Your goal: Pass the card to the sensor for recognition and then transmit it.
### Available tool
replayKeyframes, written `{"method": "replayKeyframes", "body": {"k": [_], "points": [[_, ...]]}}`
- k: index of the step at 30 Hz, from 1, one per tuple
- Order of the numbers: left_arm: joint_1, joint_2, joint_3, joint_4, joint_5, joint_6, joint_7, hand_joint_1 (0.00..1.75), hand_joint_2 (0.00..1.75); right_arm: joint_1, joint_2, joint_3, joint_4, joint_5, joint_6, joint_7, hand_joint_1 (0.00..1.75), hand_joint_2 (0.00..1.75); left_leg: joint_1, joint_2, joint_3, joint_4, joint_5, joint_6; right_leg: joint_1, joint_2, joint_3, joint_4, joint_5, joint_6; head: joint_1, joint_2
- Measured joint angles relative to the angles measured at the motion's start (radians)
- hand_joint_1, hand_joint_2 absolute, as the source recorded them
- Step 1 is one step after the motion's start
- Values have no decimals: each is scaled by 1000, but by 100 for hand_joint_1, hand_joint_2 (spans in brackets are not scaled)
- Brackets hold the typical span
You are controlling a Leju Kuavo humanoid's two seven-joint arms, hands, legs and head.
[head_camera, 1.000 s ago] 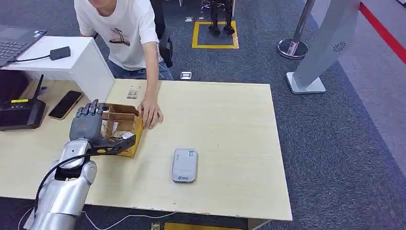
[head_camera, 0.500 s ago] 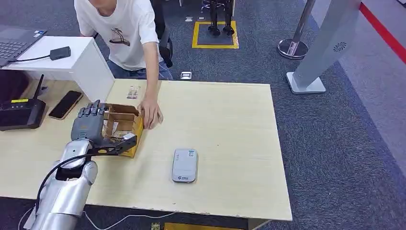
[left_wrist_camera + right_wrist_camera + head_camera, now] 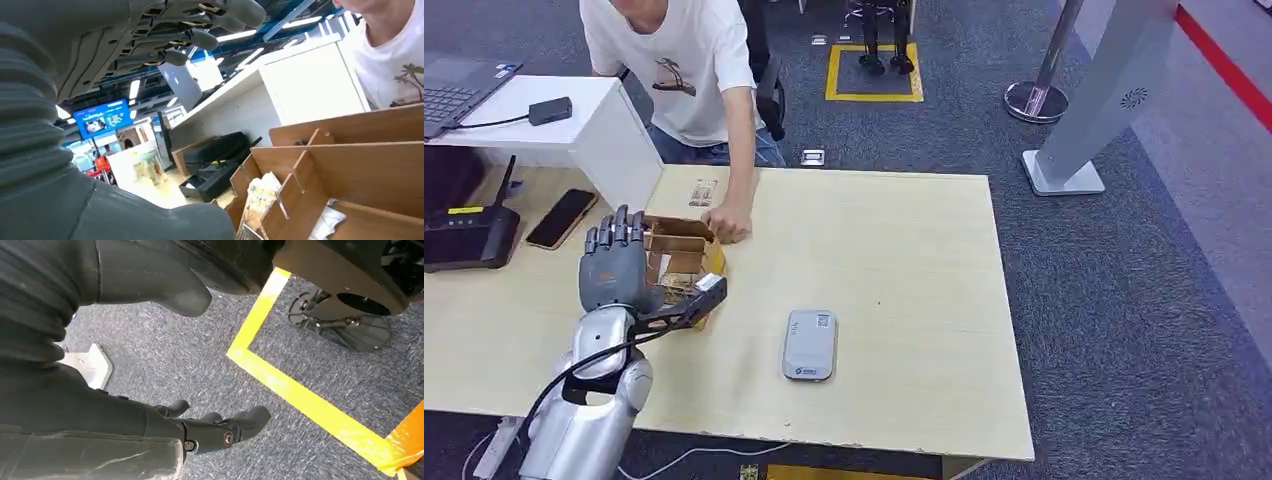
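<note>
**Two hands, neither seen to hold a card**

Head view: one silver arm, the left, is raised from the lower left edge over the pale wooden table point(image 3: 894, 240). The left hand point(image 3: 614, 265) is held upright, back toward the camera, fingers point(image 3: 621, 232) extended upward and slightly apart, thumb point(image 3: 692, 300) stretched sideways toward the right. The hand is placed at the near left side of a wooden divided box point(image 3: 686, 262), which is partly covered by it. Whether anything is pinched at the thumb tip cannot be told. A person's hand point(image 3: 727, 221) is rested at the far right corner of the box. The grey card sensor point(image 3: 810, 344) is laid flat on the table, well apart to the right of the box. A black phone point(image 3: 561, 218) and a black device point(image 3: 464, 238) are seen at the far left.

Left wrist view: the left hand's fingers point(image 3: 200, 30) are shown spread and free of any object, above the box's compartments point(image 3: 345, 170). Papers or cards point(image 3: 260, 197) are stood in one compartment; no single card can be told apart.

Right wrist view: the right hand point(image 3: 210, 427) is hung over grey carpet point(image 3: 165, 360) crossed by yellow tape point(image 3: 300, 400), fingers loosely curved and apart, nothing held
</note>
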Motion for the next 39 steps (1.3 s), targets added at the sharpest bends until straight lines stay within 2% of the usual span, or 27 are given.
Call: {"method": "replayKeyframes", "body": {"k": [7,16,27,39], "points": [[30,-10,0,-27,0,-1,-35,0,175,2,0,-2,0,-2,-3,0,0,175,0,0,0,0,0,0,0,0,0,0,0,0,0,0],[69,-44,12,-34,0,-22,-66,0,175,3,0,-3,0,-2,-5,0,0,175,0,0,0,0,0,0,0,0,0,0,0,0,0,0],[125,-58,12,-92,0,-78,4,0,175,17,0,-29,-5,-23,-18,-3,0,175,0,0,0,0,0,0,0,0,0,0,0,0,0,0],[150,-56,12,-156,0,-88,21,0,175,21,0,-46,-5,-24,-20,-5,0,175,0,0,0,0,0,0,0,0,0,0,0,0,0,0]]}}
